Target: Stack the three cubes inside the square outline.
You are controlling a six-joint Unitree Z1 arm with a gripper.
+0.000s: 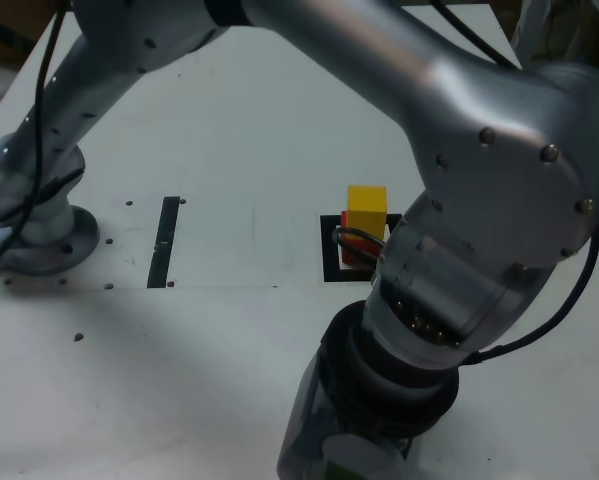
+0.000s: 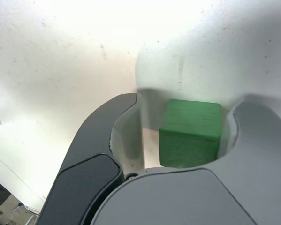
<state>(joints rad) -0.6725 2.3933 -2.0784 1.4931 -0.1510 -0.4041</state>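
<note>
A green cube (image 2: pixel 191 133) sits on the white table between my gripper's (image 2: pixel 187 110) two jaws. The grey jaw lies against one side of it, and a narrow gap shows between the cube and the black jaw. In the exterior view the gripper (image 1: pixel 339 455) is low at the near edge, pointing down, with a sliver of green under it. Farther back, a yellow cube (image 1: pixel 366 210) rests on a red cube (image 1: pixel 345 248) inside the square outline (image 1: pixel 331 262). The arm's wrist hides the outline's right part.
A thin black strip (image 1: pixel 164 241) lies on the table toward the exterior view's left. The arm's base (image 1: pixel 39 235) is bolted at the far left. The arm's big elbow link (image 1: pixel 499 170) hangs over the right side of the table.
</note>
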